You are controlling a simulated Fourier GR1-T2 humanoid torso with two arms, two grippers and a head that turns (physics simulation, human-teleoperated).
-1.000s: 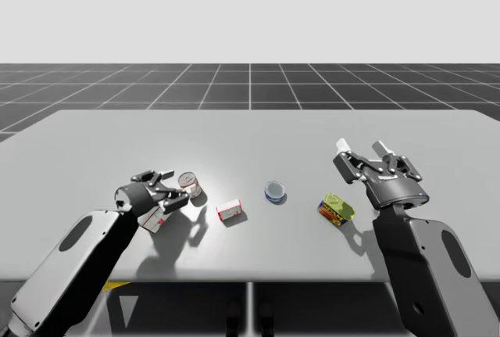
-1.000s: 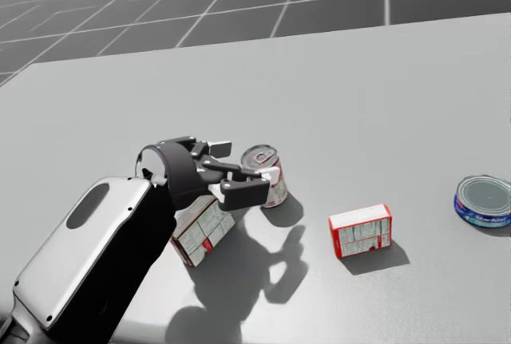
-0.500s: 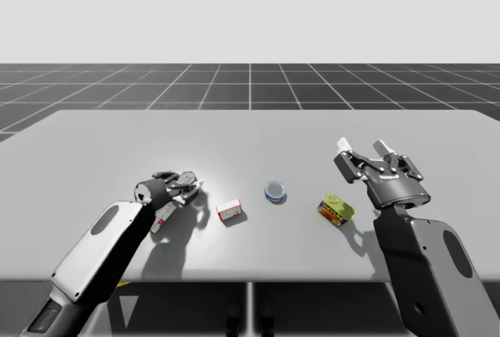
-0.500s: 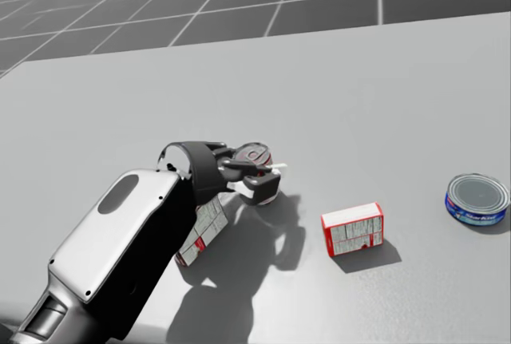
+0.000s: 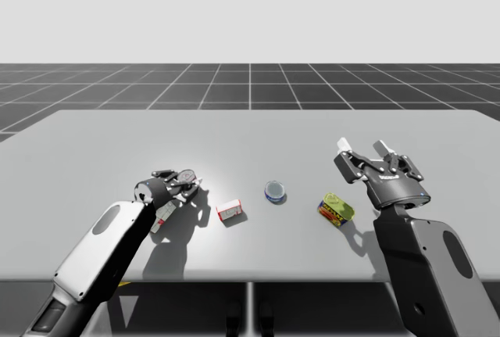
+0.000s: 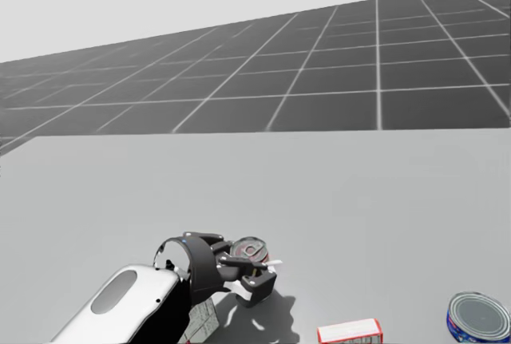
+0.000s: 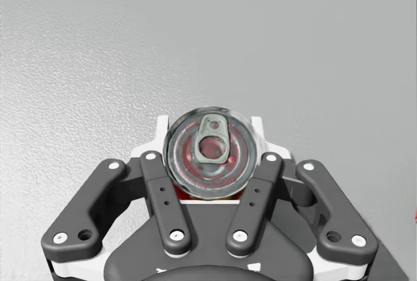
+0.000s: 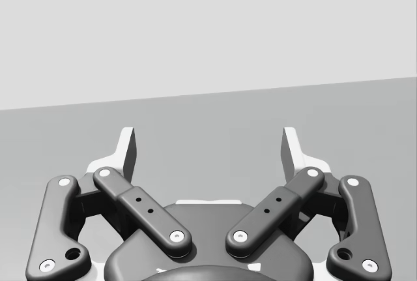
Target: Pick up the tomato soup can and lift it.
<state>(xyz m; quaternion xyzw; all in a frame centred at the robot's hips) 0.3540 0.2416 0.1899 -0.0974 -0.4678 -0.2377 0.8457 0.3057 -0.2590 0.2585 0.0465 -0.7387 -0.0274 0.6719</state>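
**Left gripper clamped on soup can; right gripper wide open, idle**

Left wrist view: the tomato soup can (image 7: 210,154) is seen from straight above, lid and pull tab facing the camera. It is seated between the fingers of the left gripper (image 7: 210,139). Both fingers are pressed against the can wall from opposite sides, so the can is held. Bare table (image 7: 98,46) is seen ahead of it.

High view adds the placement that the wrist view lacks. The can (image 5: 187,178) is located left of table centre, at the end of the left arm (image 5: 101,243), which enters from the bottom-left. A red-and-white box (image 5: 162,216) lies partly under that arm's wrist, near the can. Further right, apart from the can, are laid out in turn a smaller red-and-white box (image 5: 229,210), a flat blue can (image 5: 275,191) and a green-and-yellow can (image 5: 335,209) on its side.

Head view: the can (image 6: 250,252) is shown upright. Its lower part is covered by the gripper (image 6: 259,270), so contact between its base and the table cannot be told.

Right wrist view: the right gripper (image 8: 208,147) is seen with fingers spread wide; table surface shows through the gap. In the high view it (image 5: 362,149) is held above the table, beyond the green-and-yellow can and apart from it.
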